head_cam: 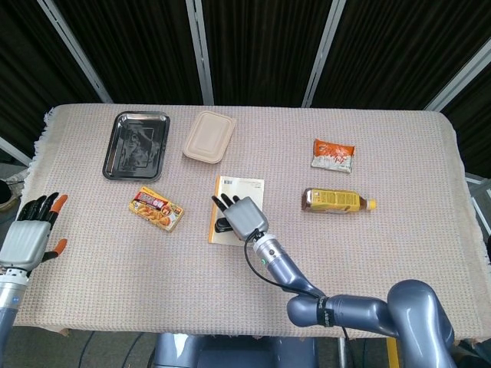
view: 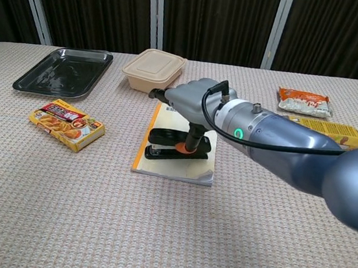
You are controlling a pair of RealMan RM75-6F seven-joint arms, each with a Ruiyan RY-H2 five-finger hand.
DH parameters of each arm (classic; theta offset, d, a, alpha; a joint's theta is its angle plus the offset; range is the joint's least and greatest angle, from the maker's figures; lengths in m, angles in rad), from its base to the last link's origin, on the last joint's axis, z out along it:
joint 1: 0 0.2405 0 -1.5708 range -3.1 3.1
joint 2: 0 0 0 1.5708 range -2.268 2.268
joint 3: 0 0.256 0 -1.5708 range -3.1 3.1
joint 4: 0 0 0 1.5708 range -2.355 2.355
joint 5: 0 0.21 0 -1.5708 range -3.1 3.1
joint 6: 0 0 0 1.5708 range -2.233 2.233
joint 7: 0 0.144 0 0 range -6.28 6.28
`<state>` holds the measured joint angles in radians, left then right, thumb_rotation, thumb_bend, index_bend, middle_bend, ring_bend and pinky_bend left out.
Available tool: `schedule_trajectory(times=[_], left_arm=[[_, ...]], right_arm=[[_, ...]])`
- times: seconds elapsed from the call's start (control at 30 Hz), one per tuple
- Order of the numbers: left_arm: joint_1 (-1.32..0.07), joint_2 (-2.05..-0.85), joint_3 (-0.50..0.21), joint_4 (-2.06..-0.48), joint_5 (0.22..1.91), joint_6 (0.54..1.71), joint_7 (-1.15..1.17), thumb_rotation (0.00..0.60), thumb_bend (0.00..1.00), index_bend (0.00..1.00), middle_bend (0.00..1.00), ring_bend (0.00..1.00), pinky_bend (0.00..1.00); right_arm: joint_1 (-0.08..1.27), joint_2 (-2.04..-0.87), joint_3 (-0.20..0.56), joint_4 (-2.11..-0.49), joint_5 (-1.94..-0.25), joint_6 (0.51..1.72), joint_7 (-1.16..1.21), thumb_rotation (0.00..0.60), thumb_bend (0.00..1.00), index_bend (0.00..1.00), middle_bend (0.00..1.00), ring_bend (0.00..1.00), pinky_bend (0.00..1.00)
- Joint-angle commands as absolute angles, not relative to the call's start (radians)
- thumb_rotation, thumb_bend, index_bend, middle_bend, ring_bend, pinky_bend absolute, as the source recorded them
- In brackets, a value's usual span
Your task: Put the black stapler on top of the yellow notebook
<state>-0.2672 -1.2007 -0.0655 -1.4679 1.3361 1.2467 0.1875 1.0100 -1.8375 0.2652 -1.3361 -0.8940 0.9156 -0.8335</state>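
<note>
- Showing as black: stapler (view: 176,146).
- Showing yellow at the spine: notebook (view: 181,166), cover pale.
- Looking grey with black, orange-tipped fingers: left hand (head_cam: 31,234).
- Gleaming black: tray (view: 64,71).
- Appearing beige, woven: tabletop (view: 153,235).
- Showing amber with yellow cap: bottle (head_cam: 336,201).

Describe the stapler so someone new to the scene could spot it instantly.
Start at the yellow notebook near the middle of the table, between the snack box and the bottle. The black stapler lies flat on its cover, just under the right hand. It is the only black item there, with an orange fingertip beside it.
</note>
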Motion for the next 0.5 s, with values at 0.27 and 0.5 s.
schedule_trajectory(times=[0.27, 0.5], left_arm=[[-0.255, -1.191, -0.061, -1.48, 1.359, 1.278, 0.172, 0.6, 0.33, 0.0, 0.0, 0.0, 0.09], [-0.232, -1.184, -0.057, -1.493, 1.406, 1.347, 0.154, 0.6, 0.32, 0.0, 0.0, 0.0, 0.09]], right_arm=[[0.867, -1.583, 0.192, -1.731, -0.932, 1.201, -0.94, 0.6, 0.22, 0.0, 0.0, 0.0, 0.16], [0.653, -1.383, 0.039, -1.86, -1.131, 1.442, -0.83, 0.6, 0.19, 0.0, 0.0, 0.0, 0.0]])
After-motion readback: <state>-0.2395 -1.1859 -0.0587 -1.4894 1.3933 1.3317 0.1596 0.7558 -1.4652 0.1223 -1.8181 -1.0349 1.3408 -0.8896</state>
